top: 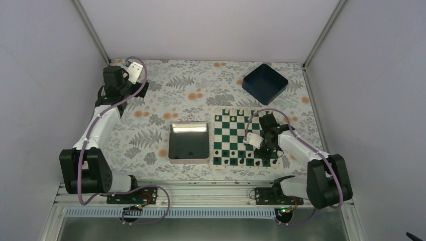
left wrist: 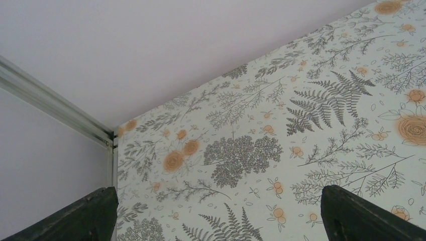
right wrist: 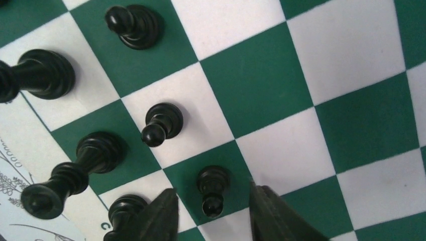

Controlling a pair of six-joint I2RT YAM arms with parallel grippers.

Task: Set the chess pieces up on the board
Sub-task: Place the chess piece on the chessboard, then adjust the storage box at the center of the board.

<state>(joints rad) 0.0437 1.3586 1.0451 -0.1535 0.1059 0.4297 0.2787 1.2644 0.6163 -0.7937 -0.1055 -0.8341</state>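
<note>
right wrist alone shows right gripper (right wrist: 212, 188) parted around a pawn (right wrist: 213, 176); left gripper (left wrist: 218, 189) wide.

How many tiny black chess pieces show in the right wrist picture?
6: black pawns top, middle, inside the right tool; taller pieces left, lower left, bottom. More may be hidden off-frame.

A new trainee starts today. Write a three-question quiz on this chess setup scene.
1. True or false: the left arm's fingers hold a chess piece.
2. The black pawn between the right arm's fingers stands on: A) a green square; B) a white square; C) the tablecloth.
3. Fill in: the chessboard lies to the robot's ___ of the silver tin.
Key: 1 false, open and empty; 2 A; 3 right.
</note>
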